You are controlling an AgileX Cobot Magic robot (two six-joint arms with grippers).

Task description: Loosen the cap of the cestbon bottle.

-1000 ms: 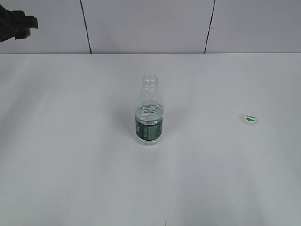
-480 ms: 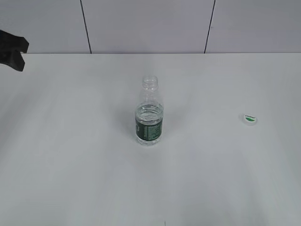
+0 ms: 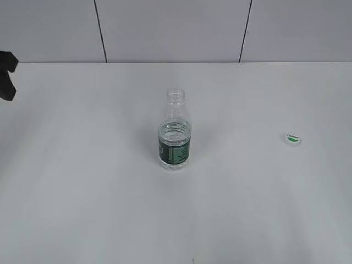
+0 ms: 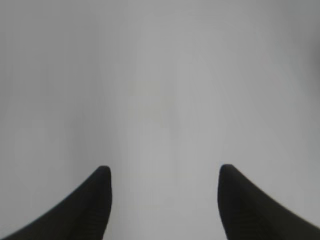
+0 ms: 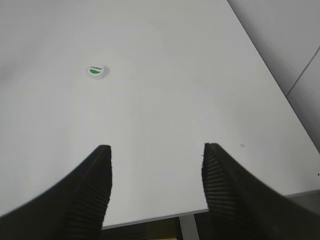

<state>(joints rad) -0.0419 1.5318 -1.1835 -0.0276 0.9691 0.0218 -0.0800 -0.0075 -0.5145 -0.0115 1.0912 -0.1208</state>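
1. Left gripper (image 4: 162, 172) and right gripper (image 5: 155, 150): both spread, nothing between the jaws.
2. The cap (image 3: 292, 138) lies off, flat on the white table (image 3: 82, 209), well right of the cestbon bottle (image 3: 175, 137).
3. Light, ridged white plastic, likely slippery; pinch its rim.
4. Bottle stands upright, clear, thin-walled, open-necked.

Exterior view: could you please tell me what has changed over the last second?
The left claw drew back leftward and lower along the edge, now almost out of view, holding nothing. The bottle stayed upright and uncapped; the cap stayed on the table.
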